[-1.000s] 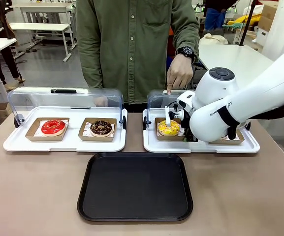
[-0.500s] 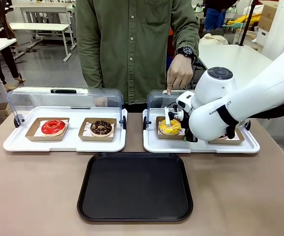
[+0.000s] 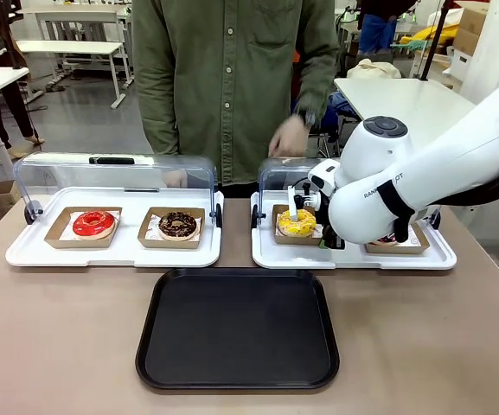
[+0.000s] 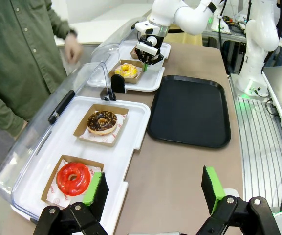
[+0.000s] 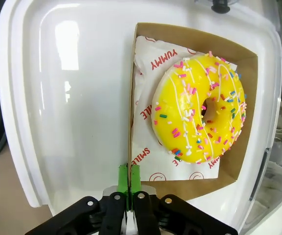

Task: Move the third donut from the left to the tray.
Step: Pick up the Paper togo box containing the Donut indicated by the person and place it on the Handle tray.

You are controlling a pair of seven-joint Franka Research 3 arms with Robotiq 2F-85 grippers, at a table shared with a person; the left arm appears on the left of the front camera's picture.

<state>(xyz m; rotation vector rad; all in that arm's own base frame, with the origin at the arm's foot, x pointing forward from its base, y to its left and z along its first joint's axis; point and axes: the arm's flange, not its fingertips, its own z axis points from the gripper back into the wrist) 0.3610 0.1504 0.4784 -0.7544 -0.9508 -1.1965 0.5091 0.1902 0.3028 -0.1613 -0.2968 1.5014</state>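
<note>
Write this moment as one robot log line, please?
right gripper: shut on cardboard square; yellow donut: on it, not yet on tray; left gripper: open

The tray point(image 3: 236, 333) lay bare, open from above and every side I could see. Betw. it and the R display tray point(image 3: 353, 259) ran a narrow strip of table point(image 3: 59, 346), and that tray's low front rim was the one step across it. Its clear lid point(image 3: 282, 173) stood swung up at the back, so I had the donut point(image 3: 297, 222) open from front and top, not from behind. The person's hand point(image 3: 288, 137) hung above the lid. The R arm point(image 3: 379, 203) blocked that tray's R half. R gripper point(image 5: 129, 178) sat pinched on the card point(image 5: 131, 122) at its near wall. L display tray point(image 3: 24, 251) had its lid up too. L gripper point(image 4: 154, 185), jaws wide, hung w/ bare table ahead.
</note>
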